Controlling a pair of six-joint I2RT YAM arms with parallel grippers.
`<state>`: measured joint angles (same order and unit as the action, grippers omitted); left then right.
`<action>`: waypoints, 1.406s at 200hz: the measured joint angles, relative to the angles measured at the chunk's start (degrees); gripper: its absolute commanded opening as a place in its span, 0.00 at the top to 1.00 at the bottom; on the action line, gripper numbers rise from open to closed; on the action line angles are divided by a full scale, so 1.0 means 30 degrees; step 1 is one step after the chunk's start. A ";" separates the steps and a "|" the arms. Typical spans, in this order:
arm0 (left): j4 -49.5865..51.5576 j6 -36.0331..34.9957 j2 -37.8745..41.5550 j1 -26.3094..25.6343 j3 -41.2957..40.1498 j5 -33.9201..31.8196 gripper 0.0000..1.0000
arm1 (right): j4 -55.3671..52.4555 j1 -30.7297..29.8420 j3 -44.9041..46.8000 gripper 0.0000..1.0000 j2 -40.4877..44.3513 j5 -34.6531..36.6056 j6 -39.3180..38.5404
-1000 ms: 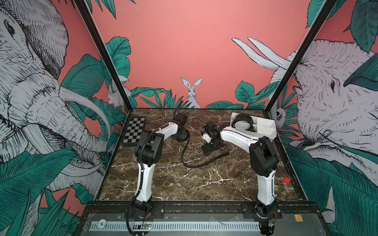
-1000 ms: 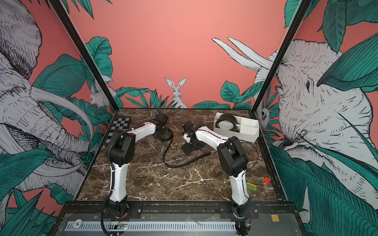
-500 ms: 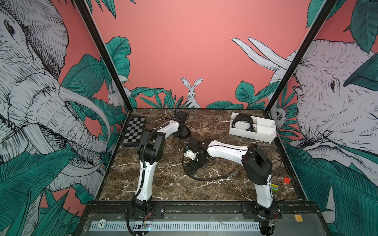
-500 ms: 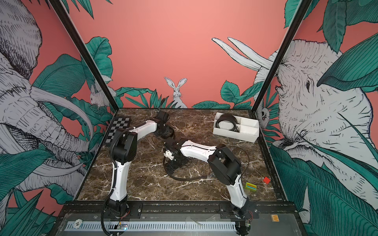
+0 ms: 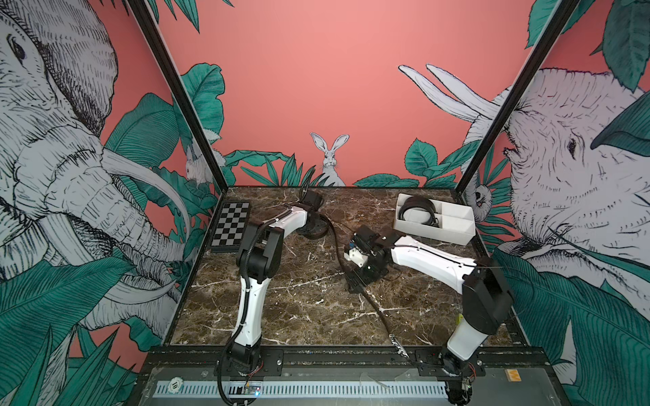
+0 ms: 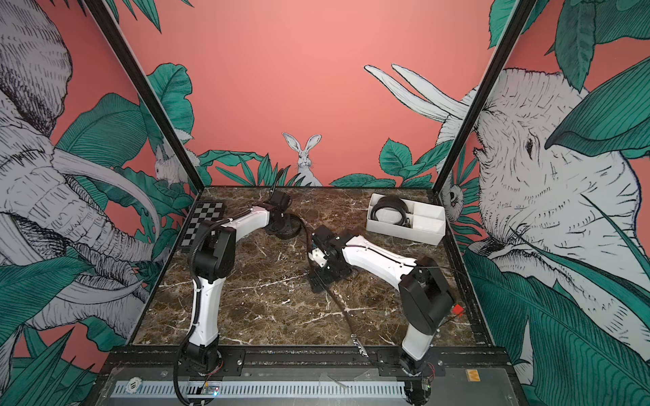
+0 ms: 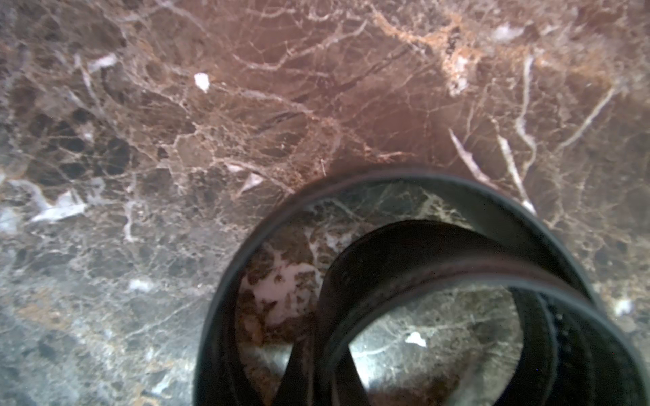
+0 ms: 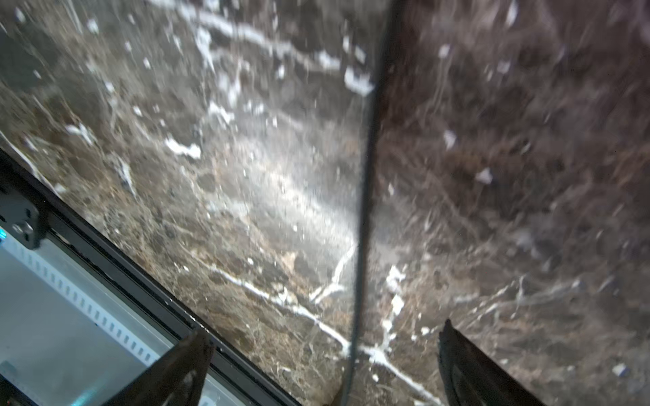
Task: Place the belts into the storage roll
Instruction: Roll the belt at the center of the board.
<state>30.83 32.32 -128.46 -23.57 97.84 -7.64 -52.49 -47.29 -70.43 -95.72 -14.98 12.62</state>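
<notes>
Where stretched across the brown marble-patterned worktop (image 5: 281, 316), a long black belt (image 5: 375, 309), flanked by the right fingers (image 5: 356, 281), parted wide and gripping nothing. In the right wrist view, the strap (image 8: 364, 197) between both tips, clear of each. Silver buckle end (image 5: 396, 341) at the front edge. Far end wound into a loose coil (image 5: 314, 230) near the back, directly beneath the left fingers (image 5: 311, 218). Those closed tight on the coil's strap, tips at the bottom of the left wrist view. Second black belt (image 5: 418, 211) coiled in the left-end compartment of the white rectangular plastic storage roll (image 5: 432, 234), far right corner. Black-and-grey checkered board (image 5: 230, 226) far left.
</notes>
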 measured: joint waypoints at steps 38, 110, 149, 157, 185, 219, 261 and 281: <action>0.0204 -0.0073 -0.0073 0.0015 0.0197 0.0058 1.00 | 0.0080 -0.1501 0.4677 0.09 0.1297 0.1552 0.2455; 0.0532 -0.0284 -0.0204 0.0015 0.0481 0.0095 1.00 | -0.0495 0.0321 0.6149 0.09 0.6448 0.4903 0.4634; 0.0539 -0.0284 -0.0204 0.0015 0.0488 0.0102 1.00 | -0.0233 0.1690 0.8604 0.29 0.5523 0.3548 0.5829; 0.0539 -0.0291 -0.0204 0.0015 0.0488 0.0102 1.00 | 0.0036 0.1690 0.9071 0.35 0.5391 0.2973 0.6105; 0.0561 -0.0291 -0.0211 0.0015 0.0510 0.0117 1.00 | 0.1311 0.1625 1.0338 0.61 0.5253 0.1115 0.6856; 0.0605 -0.0299 -0.0233 0.0029 0.0554 0.0153 1.00 | 0.2608 0.0772 0.9668 0.84 0.3847 -0.1013 0.7781; 0.0663 -0.0291 -0.0277 0.0066 0.0634 0.0291 1.00 | 0.4736 -0.0372 0.4517 0.91 -0.1297 -0.3104 0.7985; 0.0670 -0.0291 -0.0277 0.0087 0.0634 0.0364 1.00 | 0.5625 -0.0750 0.0823 0.84 -0.4269 -0.4073 0.8000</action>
<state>32.84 31.44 -129.29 -23.31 99.74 -6.55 -35.62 -49.54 -67.96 -108.53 -27.20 36.62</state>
